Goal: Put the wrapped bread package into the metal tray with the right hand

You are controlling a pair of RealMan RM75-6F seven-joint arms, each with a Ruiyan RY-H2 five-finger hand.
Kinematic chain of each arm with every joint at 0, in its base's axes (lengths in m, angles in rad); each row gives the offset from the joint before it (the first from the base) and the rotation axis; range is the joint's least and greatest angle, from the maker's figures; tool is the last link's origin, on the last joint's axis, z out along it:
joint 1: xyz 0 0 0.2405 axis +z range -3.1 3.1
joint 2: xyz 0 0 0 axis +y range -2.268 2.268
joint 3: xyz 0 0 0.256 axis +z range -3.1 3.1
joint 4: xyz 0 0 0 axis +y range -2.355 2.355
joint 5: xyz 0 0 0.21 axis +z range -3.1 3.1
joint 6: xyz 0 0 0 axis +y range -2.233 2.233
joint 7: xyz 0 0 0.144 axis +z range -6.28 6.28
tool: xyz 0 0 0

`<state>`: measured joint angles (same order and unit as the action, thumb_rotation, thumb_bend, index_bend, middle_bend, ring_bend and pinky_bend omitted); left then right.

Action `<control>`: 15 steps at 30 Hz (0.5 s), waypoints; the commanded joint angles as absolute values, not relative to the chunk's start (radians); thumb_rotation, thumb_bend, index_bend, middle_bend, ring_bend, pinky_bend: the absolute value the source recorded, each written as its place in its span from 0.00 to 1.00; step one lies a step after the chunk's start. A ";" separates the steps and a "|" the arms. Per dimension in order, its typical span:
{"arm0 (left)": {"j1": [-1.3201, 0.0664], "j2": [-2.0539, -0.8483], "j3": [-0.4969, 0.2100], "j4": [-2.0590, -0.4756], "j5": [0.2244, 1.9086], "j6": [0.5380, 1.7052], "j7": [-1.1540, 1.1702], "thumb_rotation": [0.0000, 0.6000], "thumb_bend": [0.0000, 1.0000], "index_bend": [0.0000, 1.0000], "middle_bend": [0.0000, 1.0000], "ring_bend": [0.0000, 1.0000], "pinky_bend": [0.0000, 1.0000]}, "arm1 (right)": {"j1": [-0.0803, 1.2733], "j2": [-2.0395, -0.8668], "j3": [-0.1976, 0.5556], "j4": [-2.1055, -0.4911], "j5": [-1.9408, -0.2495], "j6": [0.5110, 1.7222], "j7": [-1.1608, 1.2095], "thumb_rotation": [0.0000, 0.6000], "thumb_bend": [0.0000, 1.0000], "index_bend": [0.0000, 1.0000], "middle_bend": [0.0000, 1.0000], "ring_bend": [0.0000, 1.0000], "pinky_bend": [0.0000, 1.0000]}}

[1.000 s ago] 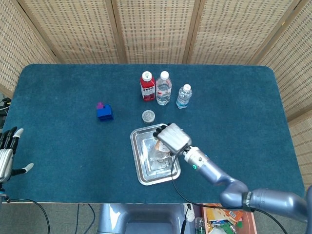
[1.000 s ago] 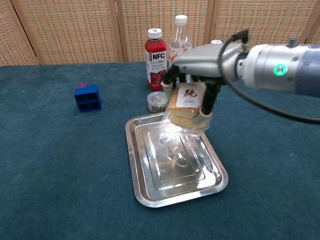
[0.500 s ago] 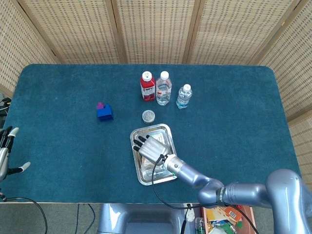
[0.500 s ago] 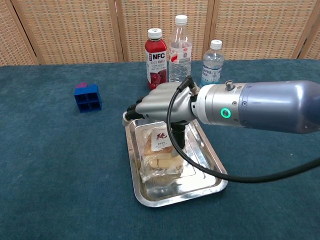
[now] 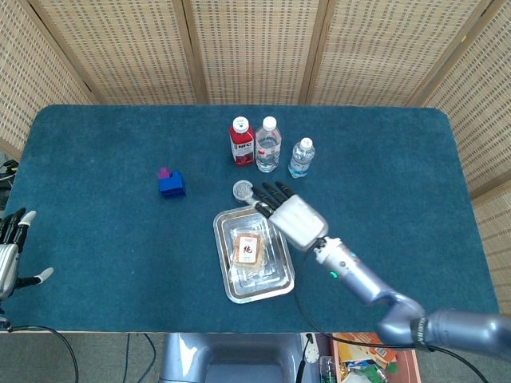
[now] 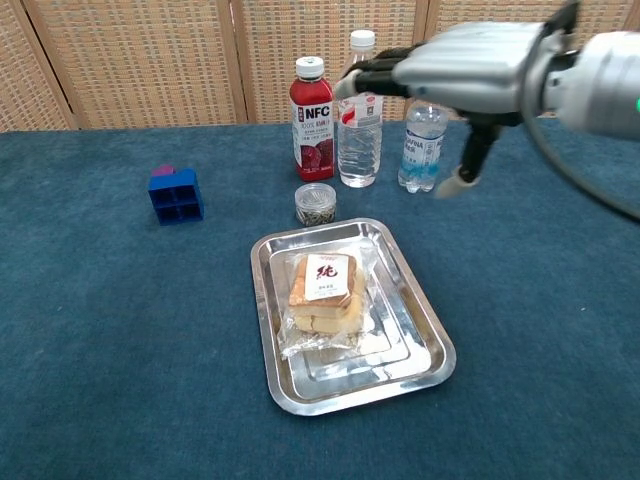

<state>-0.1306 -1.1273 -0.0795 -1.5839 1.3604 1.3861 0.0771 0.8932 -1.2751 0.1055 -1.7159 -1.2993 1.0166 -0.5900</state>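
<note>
The wrapped bread package [image 5: 247, 250] [image 6: 323, 291] lies flat inside the metal tray [image 5: 281, 283] [image 6: 425, 330], label up, with nothing touching it. My right hand [image 5: 292, 218] [image 6: 455, 63] hovers above the tray's far right corner, fingers spread and empty. In the chest view it hangs high in front of the bottles. My left hand [image 5: 9, 251] rests at the table's left edge, fingers apart, holding nothing.
A red juice bottle [image 5: 242, 141] [image 6: 311, 118], a clear water bottle [image 5: 267, 145] [image 6: 359, 110] and a small water bottle [image 5: 301, 158] [image 6: 420, 145] stand behind the tray. A small round jar [image 5: 243, 190] [image 6: 315, 203] sits by the tray's far edge. A blue block [image 5: 171, 183] [image 6: 175, 194] lies to the left.
My right hand carried the bread down into the tray, let go of it, then rose and drew back to the right. The package now lies free in the tray.
</note>
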 commanded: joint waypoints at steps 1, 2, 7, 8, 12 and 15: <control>-0.125 -1.126 -0.073 -1.591 1.373 1.399 0.080 1.00 0.00 0.00 0.00 0.00 0.00 | 0.696 -1.168 -0.002 -1.658 -1.443 1.206 -0.376 1.00 0.00 0.00 0.00 0.00 0.10; -0.123 -1.126 -0.072 -1.593 1.377 1.404 0.082 1.00 0.00 0.00 0.00 0.00 0.00 | 0.659 -1.165 -0.018 -1.641 -1.456 1.244 -0.341 1.00 0.00 0.00 0.00 0.00 0.10; -0.108 -1.146 -0.070 -1.600 1.387 1.451 0.143 1.00 0.00 0.00 0.00 0.00 0.00 | 0.468 -1.176 -0.087 -1.558 -1.458 1.409 -0.236 1.00 0.00 0.00 0.00 0.00 0.03; -0.105 -1.150 -0.069 -1.601 1.390 1.457 0.150 1.00 0.00 0.00 0.00 0.00 0.00 | 0.444 -1.182 -0.091 -1.550 -1.456 1.428 -0.225 1.00 0.00 0.00 0.00 0.00 0.02; -0.102 -1.156 -0.063 -1.603 1.407 1.469 0.156 1.00 0.00 0.00 0.00 0.00 0.00 | 0.354 -1.203 -0.102 -1.535 -1.441 1.499 -0.193 1.00 0.00 0.00 0.00 0.00 0.00; -0.101 -1.158 -0.059 -1.605 1.416 1.472 0.155 1.00 0.00 0.00 0.00 0.00 0.00 | 0.298 -1.216 -0.101 -1.539 -1.441 1.541 -0.162 1.00 0.00 0.00 0.00 0.00 0.00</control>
